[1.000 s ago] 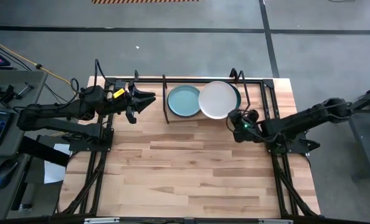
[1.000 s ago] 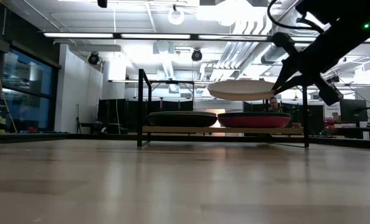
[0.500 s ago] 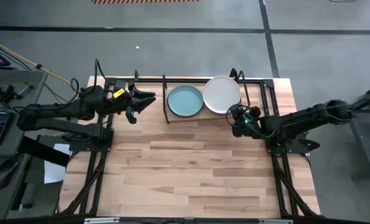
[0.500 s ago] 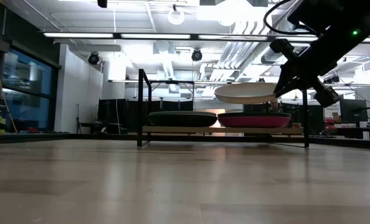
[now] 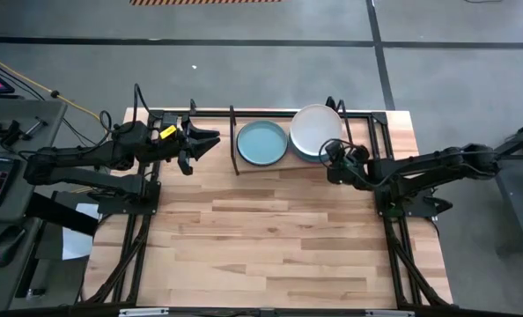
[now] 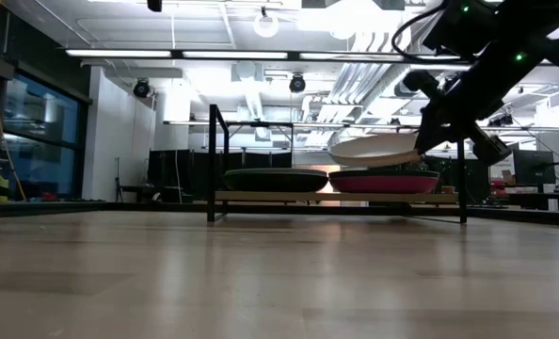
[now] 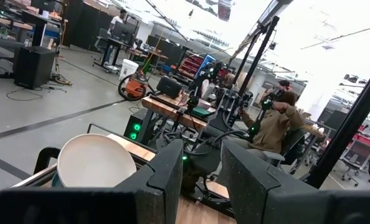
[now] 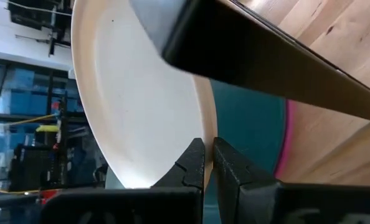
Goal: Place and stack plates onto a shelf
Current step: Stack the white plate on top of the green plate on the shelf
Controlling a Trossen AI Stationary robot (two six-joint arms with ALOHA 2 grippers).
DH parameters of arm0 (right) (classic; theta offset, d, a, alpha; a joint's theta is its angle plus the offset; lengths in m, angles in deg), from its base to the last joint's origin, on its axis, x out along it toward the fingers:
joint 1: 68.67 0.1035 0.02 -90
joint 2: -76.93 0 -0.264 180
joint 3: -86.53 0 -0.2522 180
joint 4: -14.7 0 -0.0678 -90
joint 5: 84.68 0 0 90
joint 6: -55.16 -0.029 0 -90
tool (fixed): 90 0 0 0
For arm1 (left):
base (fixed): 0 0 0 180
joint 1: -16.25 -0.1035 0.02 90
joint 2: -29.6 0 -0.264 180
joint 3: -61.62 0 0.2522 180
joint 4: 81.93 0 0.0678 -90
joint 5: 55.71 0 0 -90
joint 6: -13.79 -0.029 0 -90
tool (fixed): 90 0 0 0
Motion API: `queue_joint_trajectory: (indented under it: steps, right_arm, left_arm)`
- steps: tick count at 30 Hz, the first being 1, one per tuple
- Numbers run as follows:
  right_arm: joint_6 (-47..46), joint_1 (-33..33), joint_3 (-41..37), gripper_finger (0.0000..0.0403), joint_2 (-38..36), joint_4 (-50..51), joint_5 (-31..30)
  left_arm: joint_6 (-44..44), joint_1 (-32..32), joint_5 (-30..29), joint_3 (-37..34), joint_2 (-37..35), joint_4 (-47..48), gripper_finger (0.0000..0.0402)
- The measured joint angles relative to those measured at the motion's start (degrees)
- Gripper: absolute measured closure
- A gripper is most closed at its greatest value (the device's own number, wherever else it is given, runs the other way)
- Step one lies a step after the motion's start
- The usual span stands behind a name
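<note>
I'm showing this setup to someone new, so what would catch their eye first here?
Probably the white plate, held by its rim in the right tool and hanging tilted just above the right-hand stack on the shelf. Next, the light teal plate topping the left-hand stack beside it. The left tool waits off the shelf's left end.

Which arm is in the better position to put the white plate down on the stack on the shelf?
The right. Its gripper already grips the white plate by the rim just above the shelf's right stack. The left gripper waits empty beside the shelf's other end.
</note>
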Motion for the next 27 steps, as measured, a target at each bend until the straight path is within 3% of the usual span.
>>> queue_joint_trajectory:
  steps: [15,27]
  right_arm:
    - [2.88,-0.61,0.00,0.0403,0.00,1.85,7.31]
    - [2.24,-0.95,0.00,0.0403,-0.01,3.15,6.60]
  left_arm:
    - [0.07,0.00,0.02,0.00,0.00,0.01,0.0303]
    - [0.04,0.01,0.02,0.00,0.00,0.02,0.0303]
